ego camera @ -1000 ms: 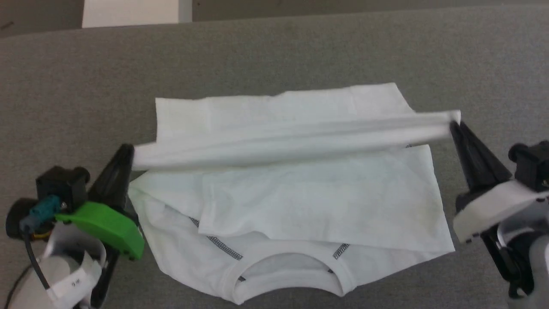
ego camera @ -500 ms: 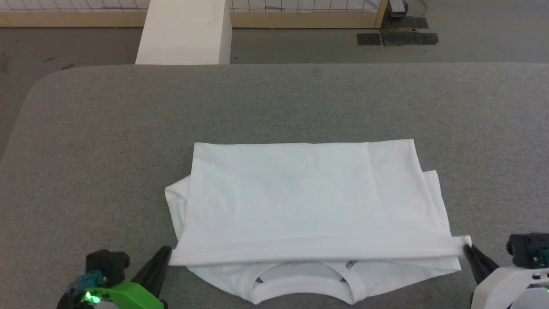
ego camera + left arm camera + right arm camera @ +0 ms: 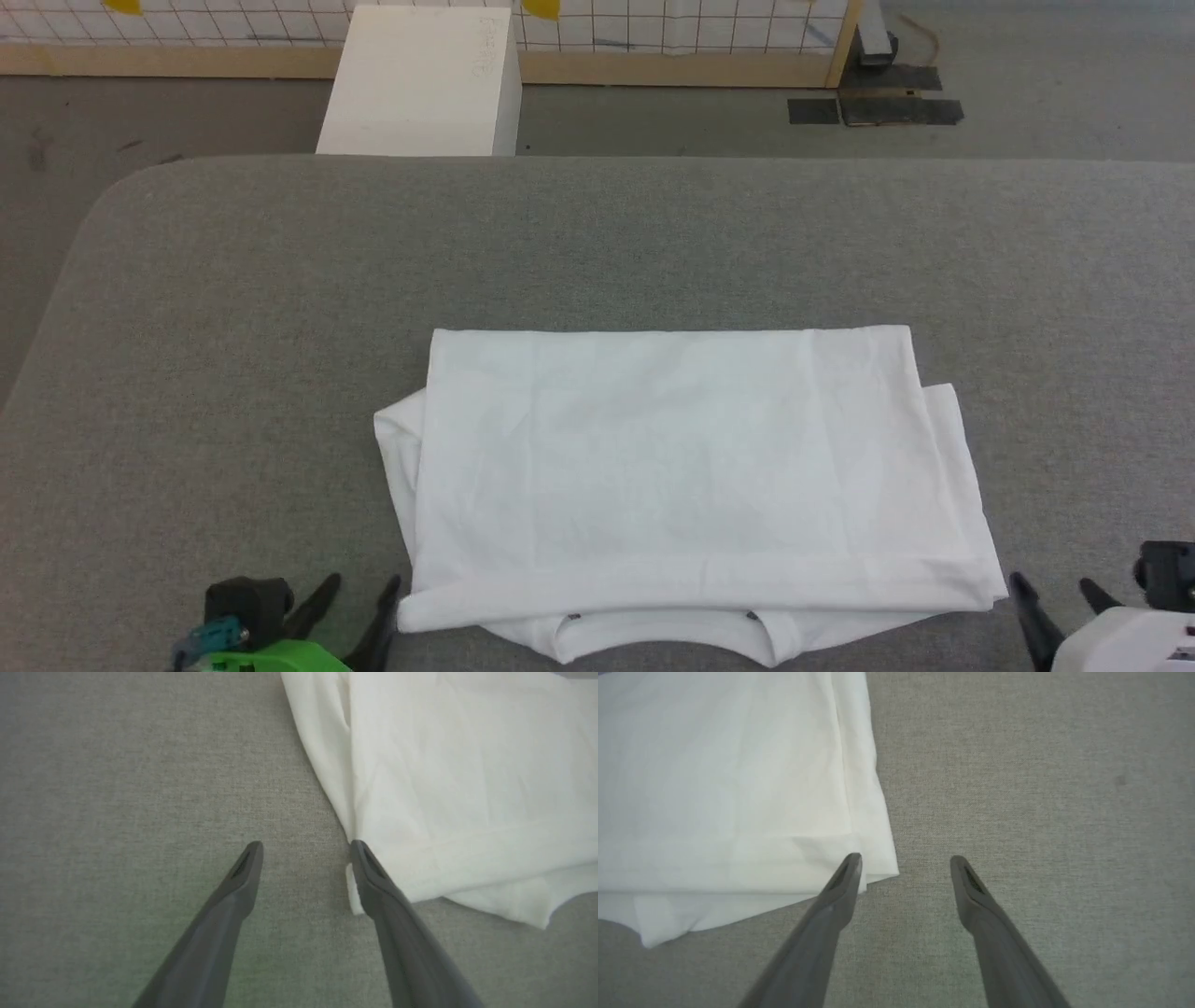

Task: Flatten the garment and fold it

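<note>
Garment — white, soft, light, limp; folded flat at near middle of grey surface, collar toward robot. Likely sags, slips between layers — best pinched through all layers at near corners. Left gripper, right gripper: wide, empty, beside those corners.

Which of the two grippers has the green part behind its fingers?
The left gripper, at the head view's lower left by the garment; its housing is green, while the right gripper has a white one.
</note>
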Tool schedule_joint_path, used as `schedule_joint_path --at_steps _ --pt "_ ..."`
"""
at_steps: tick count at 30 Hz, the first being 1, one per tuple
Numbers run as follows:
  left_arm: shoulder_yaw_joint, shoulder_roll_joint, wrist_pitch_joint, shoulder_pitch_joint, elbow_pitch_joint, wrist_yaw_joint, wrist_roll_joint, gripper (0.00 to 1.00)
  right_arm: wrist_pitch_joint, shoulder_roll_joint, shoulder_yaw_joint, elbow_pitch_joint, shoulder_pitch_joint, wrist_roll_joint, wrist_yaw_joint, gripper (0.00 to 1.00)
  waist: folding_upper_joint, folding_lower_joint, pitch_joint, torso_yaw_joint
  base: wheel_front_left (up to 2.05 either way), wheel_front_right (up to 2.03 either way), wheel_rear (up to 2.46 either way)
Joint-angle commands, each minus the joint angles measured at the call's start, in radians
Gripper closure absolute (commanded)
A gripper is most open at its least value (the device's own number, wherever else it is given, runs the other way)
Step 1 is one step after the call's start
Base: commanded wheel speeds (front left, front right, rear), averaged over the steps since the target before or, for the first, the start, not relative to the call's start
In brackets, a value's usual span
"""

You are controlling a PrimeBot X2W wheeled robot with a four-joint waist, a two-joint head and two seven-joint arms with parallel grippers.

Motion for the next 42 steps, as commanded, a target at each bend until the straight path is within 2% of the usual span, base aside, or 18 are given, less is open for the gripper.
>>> schedule_joint_path --at_steps 1,5,6,7,11,15,23,29,38,39,40,41,42 --pt "0.014 -0.002 -0.026 -0.013 -0.01 0.016 -0.002 0.0 -0.001 0.007 -0.018 -0.025 0.01 0.007 -0.002 0.0 0.0 0.0001 -0.005 0.002 0.0 0.0 0.0" --pt "0.052 -0.022 -0.14 -0.036 -0.048 0.058 0.035 0.0 -0.061 0.014 -0.051 -0.085 -0.016 0.06 -0.002 0.0 0.0 0.0001 -0.011 0.002 0.0 0.0 0.0" --pt "0.062 -0.029 -0.173 -0.047 -0.05 0.065 0.043 0.0 -0.089 0.014 -0.054 -0.086 -0.031 0.09 -0.002 0.0 0.0 0.0001 -0.014 0.003 0.0 0.0 0.0" --pt "0.074 -0.045 -0.245 -0.088 -0.042 0.076 0.077 0.0 -0.165 0.015 -0.053 -0.064 -0.069 0.114 -0.002 0.0 0.0 0.0001 -0.018 0.006 0.0 0.0 0.0" --pt "0.078 -0.08 -0.288 -0.163 -0.011 0.088 0.146 0.0 -0.251 0.015 -0.028 0.012 -0.127 0.127 -0.002 0.0 0.0 0.0001 -0.021 0.012 0.0 0.0 0.0" --pt "0.1 -0.119 -0.295 -0.242 0.021 0.087 0.212 0.0 -0.272 0.015 0.0 0.119 -0.172 0.129 -0.002 0.0 0.0 0.0001 -0.023 0.021 0.0 0.0 0.0" --pt "0.199 -0.194 -0.296 -0.305 0.023 0.056 0.33 0.0 -0.171 0.015 0.004 0.301 -0.276 0.109 -0.002 0.0 0.0 0.0001 -0.008 0.013 0.0 0.0 0.0" --pt "0.266 -0.242 -0.296 -0.308 0.019 0.006 0.371 0.0 -0.065 0.015 0.026 0.402 -0.347 0.104 -0.002 0.0 0.0 0.0001 0.003 0.009 0.0 0.0 0.0" --pt "0.323 -0.294 -0.296 -0.305 0.04 -0.045 0.426 0.0 0.066 0.015 0.087 0.506 -0.384 0.074 -0.002 0.0 0.0 0.0001 0.005 0.014 0.0 0.0 0.0" --pt "0.328 -0.298 -0.296 -0.305 0.043 -0.05 0.431 0.0 0.079 0.015 0.091 0.513 -0.385 0.078 -0.002 0.4 0.0 0.0001 0.005 0.015 0.0 0.0 0.0" --pt "0.332 -0.301 -0.296 -0.304 0.044 -0.054 0.435 0.0 0.082 0.015 0.091 0.515 -0.386 0.086 -0.002 0.6 0.0 0.0001 0.004 0.015 0.0 0.0 0.0" --pt "0.336 -0.305 -0.296 -0.303 0.046 -0.058 0.439 0.0 0.079 0.015 0.091 0.516 -0.388 0.095 -0.002 0.73 0.0 0.0001 0.003 0.016 0.0 0.0 0.0" --pt "0.34 -0.308 -0.296 -0.303 0.048 -0.062 0.442 0.0 0.072 0.015 0.091 0.515 -0.389 0.104 -0.002 0.9 0.0 0.0001 0.002 0.016 0.0 0.0 0.0"
